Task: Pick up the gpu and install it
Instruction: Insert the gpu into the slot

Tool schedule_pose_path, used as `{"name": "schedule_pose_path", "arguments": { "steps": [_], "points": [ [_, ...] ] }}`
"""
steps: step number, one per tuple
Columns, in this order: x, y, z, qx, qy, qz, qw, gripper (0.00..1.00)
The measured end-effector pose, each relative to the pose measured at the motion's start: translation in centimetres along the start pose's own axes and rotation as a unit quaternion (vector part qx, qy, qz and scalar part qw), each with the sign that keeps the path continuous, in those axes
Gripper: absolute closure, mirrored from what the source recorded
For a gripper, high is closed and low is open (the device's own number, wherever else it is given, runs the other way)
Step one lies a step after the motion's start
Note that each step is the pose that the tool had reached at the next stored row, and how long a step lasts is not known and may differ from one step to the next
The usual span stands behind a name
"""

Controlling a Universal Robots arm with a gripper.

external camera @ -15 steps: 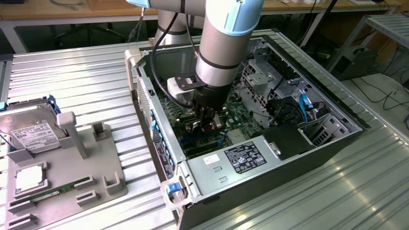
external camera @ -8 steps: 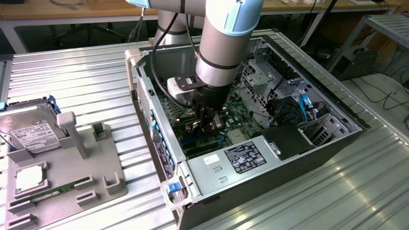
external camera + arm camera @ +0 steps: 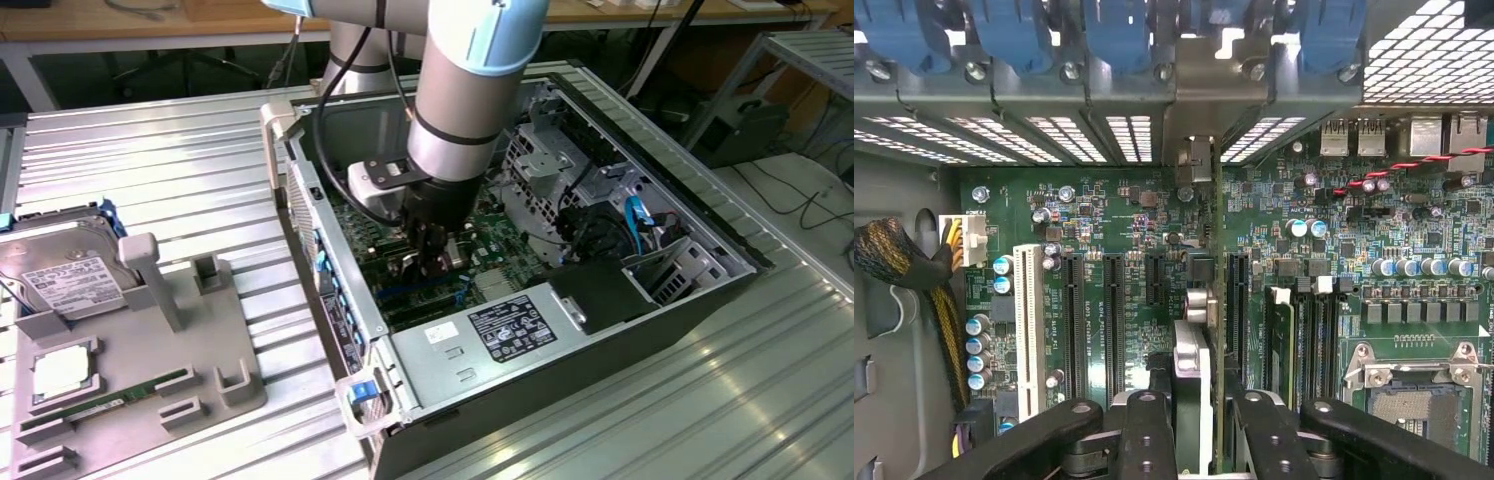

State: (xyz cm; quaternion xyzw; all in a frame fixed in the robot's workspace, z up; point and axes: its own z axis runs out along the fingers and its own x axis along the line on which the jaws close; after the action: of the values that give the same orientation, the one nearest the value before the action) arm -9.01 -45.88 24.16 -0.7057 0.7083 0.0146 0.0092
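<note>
Inside the open computer case [image 3: 534, 300], set on a ribbed metal table [image 3: 174, 180], the gripper [image 3: 434, 262] is lowered over the green motherboard [image 3: 1104, 215]. The gpu [image 3: 1192, 400] is held edge-on between narrowly set fingers [image 3: 1144, 430], directly above the expansion slots [image 3: 1112, 310]. A grey fixture tray [image 3: 200, 370] with a hard drive [image 3: 67, 275] lies toward the table's edge at the exterior view's left. Wooden benches [image 3: 134, 25] are noted behind. The card's lower edge is hidden.
</note>
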Motion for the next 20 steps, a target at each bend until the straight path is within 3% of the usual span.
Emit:
{"name": "schedule_pose_path", "arguments": {
  "steps": [20],
  "points": [
    [0.03,0.06,0.77,-0.0004,-0.0001,0.000,1.0000,0.72]
  ]
}}
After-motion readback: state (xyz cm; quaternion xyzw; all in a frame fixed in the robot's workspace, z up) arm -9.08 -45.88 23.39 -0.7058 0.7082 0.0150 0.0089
